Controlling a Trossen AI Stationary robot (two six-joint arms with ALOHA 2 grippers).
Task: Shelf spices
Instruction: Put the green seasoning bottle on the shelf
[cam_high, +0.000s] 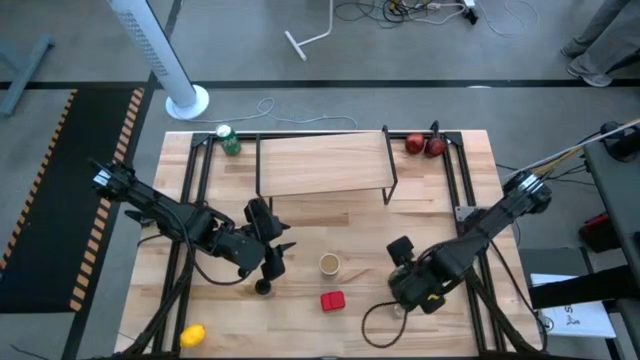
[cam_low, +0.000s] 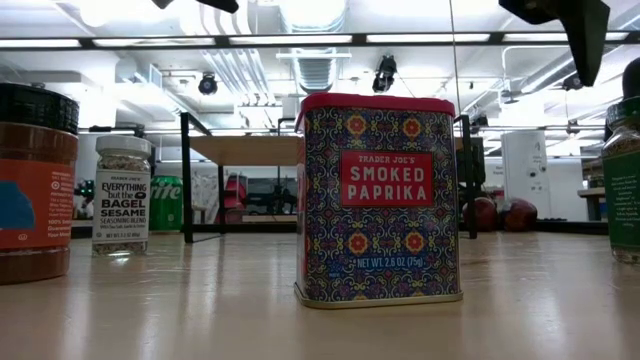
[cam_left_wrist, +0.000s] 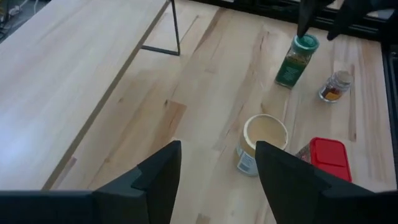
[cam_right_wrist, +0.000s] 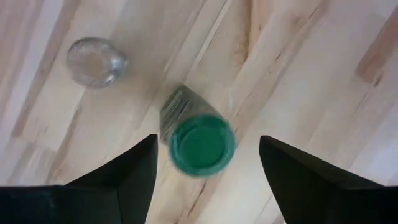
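I am looking down on the bench (cam_high: 330, 215) with both arms reaching in over its near half. My right gripper (cam_right_wrist: 205, 163) is hovering straight above the green-capped jar (cam_right_wrist: 198, 142), its fingers spread wide on either side of the cap and not touching it — nothing is held. The small clear jar (cam_right_wrist: 96, 61) is standing close beside the green-capped one on the bare wood. My left gripper (cam_left_wrist: 217, 171) is also released and empty, hanging over the bench with the tan tub (cam_left_wrist: 262, 144) lying just ahead of it and the red tin (cam_left_wrist: 328, 160) beside that tub. From above, the tub (cam_high: 330, 264) is sitting near the middle of the bench and the tin (cam_high: 332, 300) nearer the front edge, apart from it. A dark-capped jar (cam_high: 263, 287) is standing just under my left gripper's wrist. In the low view, the tin (cam_low: 378, 198) is filling the centre, a white-capped jar (cam_low: 122, 195) is standing farther back on the left, and a brown jar (cam_low: 35, 180) is cropped at the left edge. The shelf (cam_high: 322, 164) is standing at the back of the bench with its top bare — none of the spices is on it. A green can (cam_high: 229, 140) is sitting by its left end, two red fruits (cam_high: 425, 145) by its right, and a yellow thing (cam_high: 192, 334) is lying at the front left corner.
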